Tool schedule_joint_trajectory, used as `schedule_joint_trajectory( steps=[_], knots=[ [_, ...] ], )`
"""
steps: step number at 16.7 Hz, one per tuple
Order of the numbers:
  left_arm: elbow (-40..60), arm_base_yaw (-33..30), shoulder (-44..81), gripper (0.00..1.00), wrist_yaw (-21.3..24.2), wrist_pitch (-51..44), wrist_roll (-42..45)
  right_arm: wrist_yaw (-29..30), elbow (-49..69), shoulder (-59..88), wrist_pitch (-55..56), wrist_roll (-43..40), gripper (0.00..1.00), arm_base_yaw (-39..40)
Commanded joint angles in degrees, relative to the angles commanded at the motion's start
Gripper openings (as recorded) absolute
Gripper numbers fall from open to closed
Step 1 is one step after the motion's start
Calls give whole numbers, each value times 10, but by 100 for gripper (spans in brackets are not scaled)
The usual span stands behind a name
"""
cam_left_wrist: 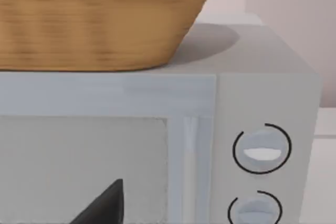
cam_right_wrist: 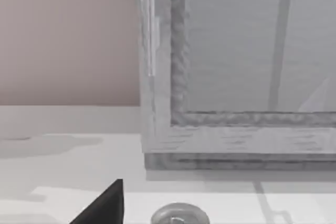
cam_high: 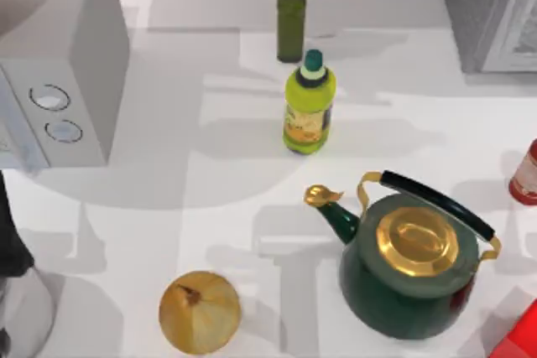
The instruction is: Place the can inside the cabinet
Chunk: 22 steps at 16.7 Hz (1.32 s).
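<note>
Item: the can (cam_high: pixel 526 173), small, red with a whitish band. Stood upright on the bench (cam_high: pixel 210 173) at its right edge in the top view, apart from the green kettle (cam_high: pixel 411 270). It is held by nothing.

Item: the cabinet (cam_high: pixel 491 10), grey, at the far right corner in the top view. In the right wrist view its framed front (cam_right_wrist: pixel 236 66) is faced directly by the right gripper, near ahead; a small round metal top (cam_right_wrist: pixel 179 217) lies just under that gripper. Whether the front stands open cannot be told.

Item: right gripper. One dark fingertip (cam_right_wrist: pixel 105 205) is seen; its opening cannot be told, and nothing is seen held.

Item: left gripper. One dark fingertip (cam_left_wrist: pixel 105 205) is seen before the microwave (cam_left_wrist: pixel 157 145), on which a wicker basket (cam_left_wrist: pixel 100 19) rests. Its opening cannot be told; the arm is judged parked.

Other stock: yellow-green bottle (cam_high: pixel 309 104), dark bottle (cam_high: pixel 290 12), onion (cam_high: pixel 200 312).

Step judged in hand: the approach, no grasp yet made. The next move calls for the right gripper to be lowered around the can.
</note>
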Motion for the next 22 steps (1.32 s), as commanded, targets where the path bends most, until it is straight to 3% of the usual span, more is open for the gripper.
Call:
schedule_joint_trajectory(
  steps=[4,8,22],
  knots=[
    [0,0,0,100,0,0,0,2,1,18,17,1,100,2],
    [0,0,0,100,0,0,0,13,6,126,118,5,100,11],
    [0,0,0,100,0,0,0,78,38,899,731,30,100,64]
  ],
)
